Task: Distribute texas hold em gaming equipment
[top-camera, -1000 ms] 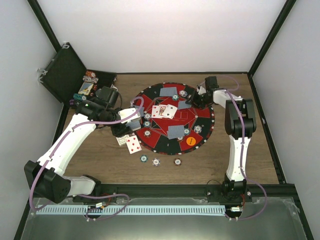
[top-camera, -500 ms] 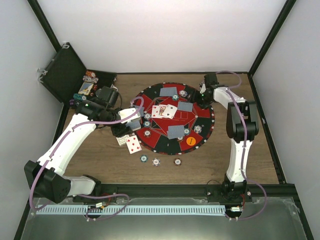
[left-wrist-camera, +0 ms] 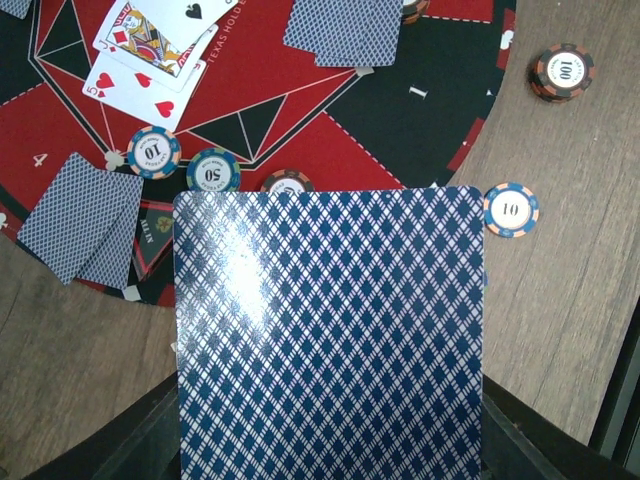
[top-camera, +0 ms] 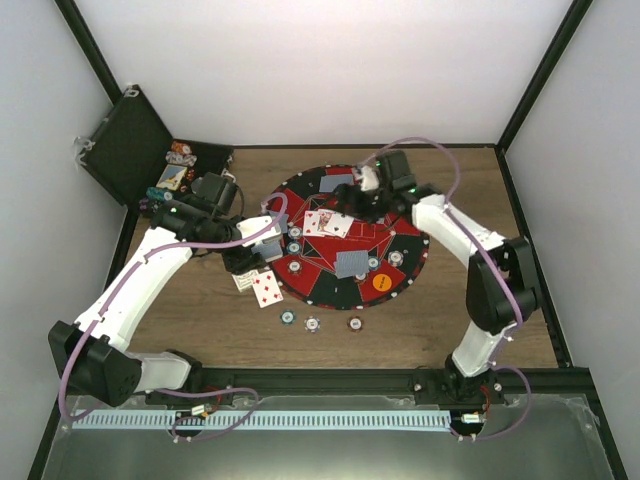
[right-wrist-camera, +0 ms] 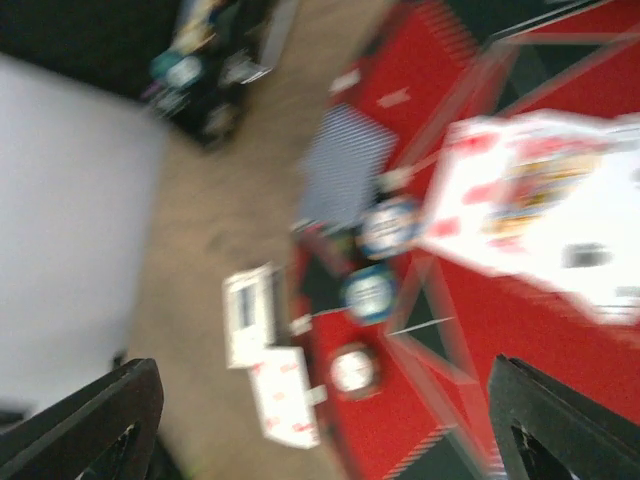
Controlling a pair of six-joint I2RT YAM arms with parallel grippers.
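Note:
My left gripper (top-camera: 251, 256) hangs over the mat's left edge, shut on a deck of blue-backed playing cards (left-wrist-camera: 330, 330) that fills the lower left wrist view and hides the fingertips. Beyond it lie face-up cards (left-wrist-camera: 150, 60), face-down pairs (left-wrist-camera: 345, 30) (left-wrist-camera: 80, 215) and striped chips (left-wrist-camera: 154, 152) (left-wrist-camera: 213, 171). My right gripper (top-camera: 360, 193) is above the far middle of the mat, open, its dark fingers (right-wrist-camera: 100, 420) wide apart with nothing between them; that view is blurred. An orange button disc (top-camera: 381, 281) sits near the mat's front right.
The round red-and-black mat (top-camera: 400, 235) covers the middle of the wooden table. Three chips (top-camera: 313, 323) lie on bare wood in front of it, and a face-up red card (top-camera: 266, 288) to its left. A black case (top-camera: 125, 145) with chips (top-camera: 180, 155) stands open at the back left.
My right gripper has opened wide and swung left, from the mat's far right edge to above its far middle. The left arm and its deck have not moved.

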